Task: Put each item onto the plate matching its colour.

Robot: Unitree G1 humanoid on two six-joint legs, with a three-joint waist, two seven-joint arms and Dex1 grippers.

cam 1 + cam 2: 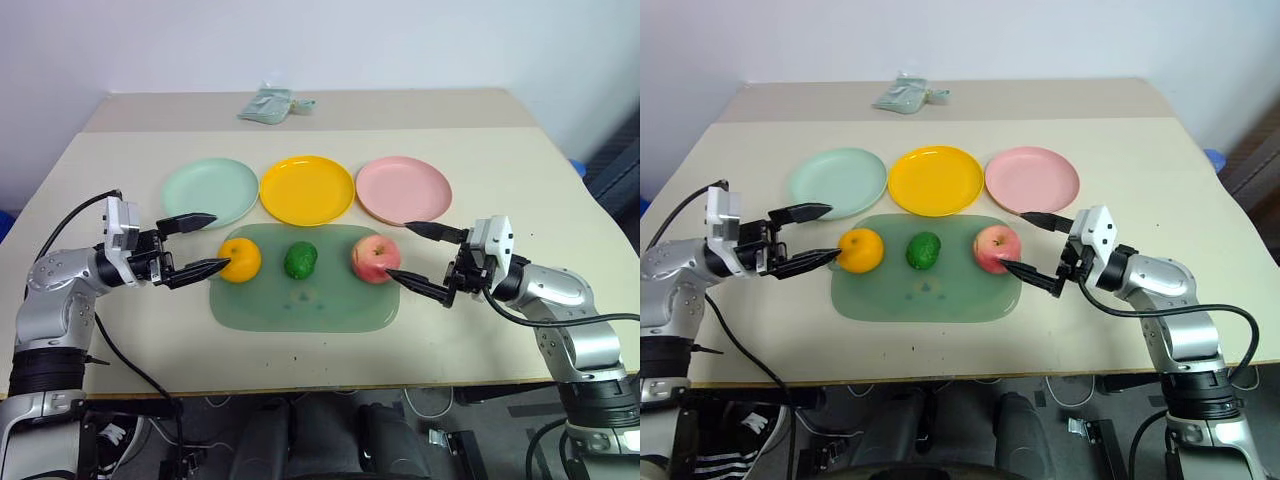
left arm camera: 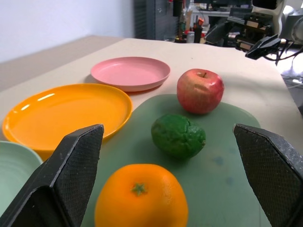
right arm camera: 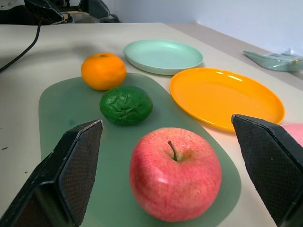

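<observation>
From the head camera, a beige table [image 1: 500, 320] carries a translucent green cutting mat [image 1: 300, 300] at its centre, and on the mat lie three fruits in a row: the orange [image 1: 241, 259] at nine o'clock, the dark-green fruit [image 1: 300, 260] in the middle and the apple [image 1: 375, 258] at three o'clock. Toward twelve o'clock of the mat stand the mint plate [image 1: 210, 192], the yellow plate [image 1: 306, 189] and the pink plate [image 1: 403, 189], all bare; farther on lies a pale green packet [image 1: 272, 104]. The left gripper [image 1: 208, 243] hangs level just beside the orange, jaws spread wide and holding nothing, its lower fingertip at the orange's edge. The right gripper [image 1: 413, 255] likewise stands released at the apple's three o'clock side, one finger tip close to the fruit. In the left wrist view, the spread fingers [image 2: 71, 179] frame the orange nearest, then the green fruit, then the apple, with the right gripper beyond. In the right wrist view, the parted fingers [image 3: 71, 175] frame the apple nearest, the green fruit and orange behind it on the mat.
</observation>
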